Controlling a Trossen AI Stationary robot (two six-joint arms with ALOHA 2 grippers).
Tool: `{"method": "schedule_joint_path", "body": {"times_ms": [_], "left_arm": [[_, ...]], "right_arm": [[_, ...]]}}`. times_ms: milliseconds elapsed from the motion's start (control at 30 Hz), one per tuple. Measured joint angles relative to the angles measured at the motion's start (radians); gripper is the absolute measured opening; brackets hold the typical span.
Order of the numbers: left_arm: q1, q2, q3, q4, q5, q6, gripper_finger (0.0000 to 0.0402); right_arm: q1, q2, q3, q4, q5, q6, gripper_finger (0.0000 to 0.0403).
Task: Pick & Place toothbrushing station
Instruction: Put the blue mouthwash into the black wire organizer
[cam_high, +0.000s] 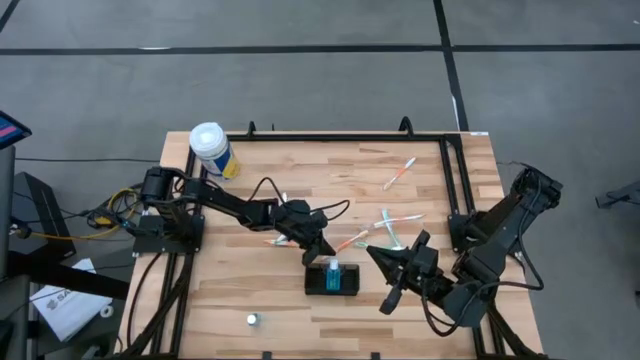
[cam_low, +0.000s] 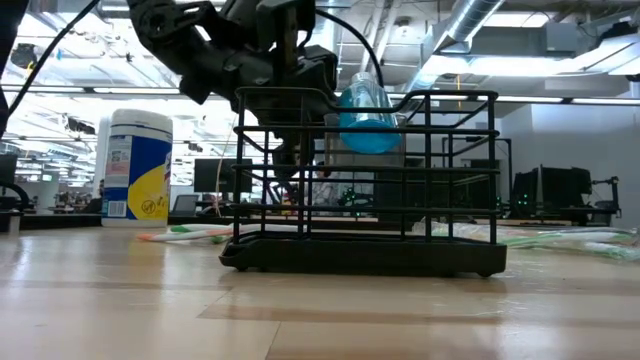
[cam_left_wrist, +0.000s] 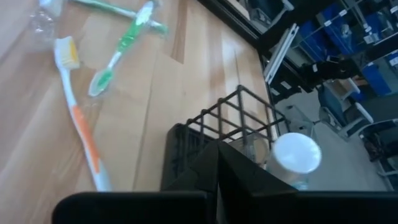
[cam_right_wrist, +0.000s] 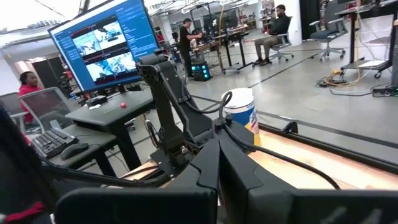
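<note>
The toothbrushing station (cam_high: 318, 285) is a black wire rack standing on its base on the wooden table (cam_high: 420, 330), near the middle front. A blue bottle (cam_low: 365, 120) with a white cap (cam_left_wrist: 297, 154) rests tilted on its top wires. My left gripper (cam_high: 322, 255) is shut just above the rack's far left corner (cam_left_wrist: 211, 121), slanting down, with nothing visible between its fingers. My right gripper (cam_high: 375, 252) is shut and empty. It hangs high to the right of the rack, pointing level toward the far left. My left gripper has its shut fingertips (cam_left_wrist: 217, 165) at the station's far upper rim. The fingers themselves hide the spot, so I cannot tell whether they touch the wire.
An orange toothbrush (cam_left_wrist: 81, 124) lies just beyond the rack, with green ones (cam_high: 395, 225) farther right and another (cam_high: 400, 172) near the far edge. A white-lidded canister (cam_high: 212, 150) stands at the far left corner. A small white object (cam_high: 252, 320) lies at the front left.
</note>
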Motion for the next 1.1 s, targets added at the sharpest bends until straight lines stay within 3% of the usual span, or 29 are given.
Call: {"method": "schedule_joint_path", "body": {"times_ms": [533, 800, 1100], "left_arm": [[-0.043, -0.022, 0.008, 0.034, 0.01, -0.049, 0.0], [-0.094, -0.022, 0.08, 0.043, 0.018, -0.064, 0.0], [-0.029, -0.092, 0.096, 0.065, -0.001, -0.008, 0.0004]], "right_arm": [[0.002, 0.0, 0.0, 0.0, -0.003, -0.003, 0.0], [0.004, 0.0, 0.0, 0.001, -0.003, -0.013, 0.0], [0.003, 0.0, 0.0, 0.017, -0.003, -0.031, 0.0]]}}
